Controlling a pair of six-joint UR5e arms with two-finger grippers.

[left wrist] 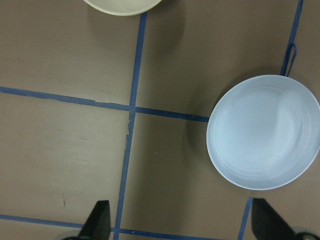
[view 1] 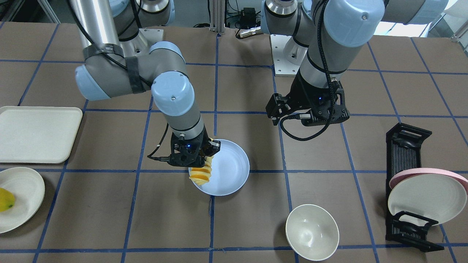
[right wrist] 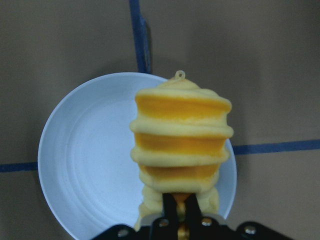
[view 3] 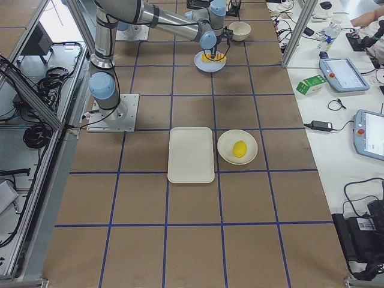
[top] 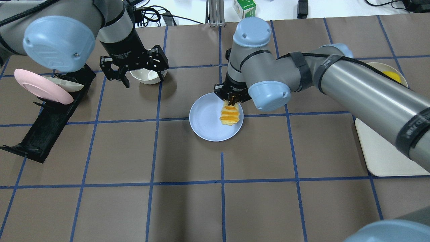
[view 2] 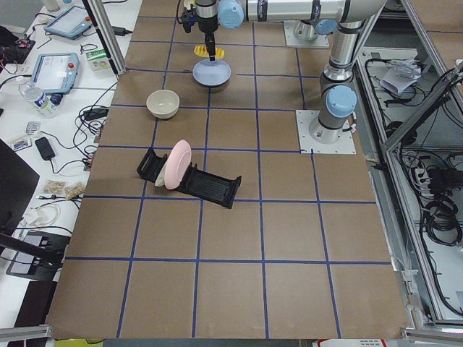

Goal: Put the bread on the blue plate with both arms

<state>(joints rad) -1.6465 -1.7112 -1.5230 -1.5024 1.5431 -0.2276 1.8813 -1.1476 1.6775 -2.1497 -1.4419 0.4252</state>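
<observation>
My right gripper (view 1: 206, 155) (top: 231, 100) is shut on one end of the bread (view 1: 200, 176) (top: 230, 114), a row of orange-topped cream slices. It holds the bread over the robot's-right edge of the blue plate (view 1: 230, 170) (top: 206, 121). In the right wrist view the bread (right wrist: 181, 145) hangs from the gripper (right wrist: 180, 210) above the plate (right wrist: 90, 160). My left gripper (view 1: 309, 118) (top: 142, 75) is open and empty, raised over the table to the plate's left. In the left wrist view its fingertips (left wrist: 97, 222) stand wide apart and the plate (left wrist: 262, 132) lies to the right.
A white deep bowl (view 1: 312, 232) (top: 144, 76) sits beyond the left gripper. A black dish rack (view 1: 404, 157) (top: 50, 111) holds a pink-rimmed plate (view 1: 427, 175) and a white plate. A cream tray (view 1: 36, 133) and a white plate with a yellow fruit (view 1: 5, 199) lie at the robot's right.
</observation>
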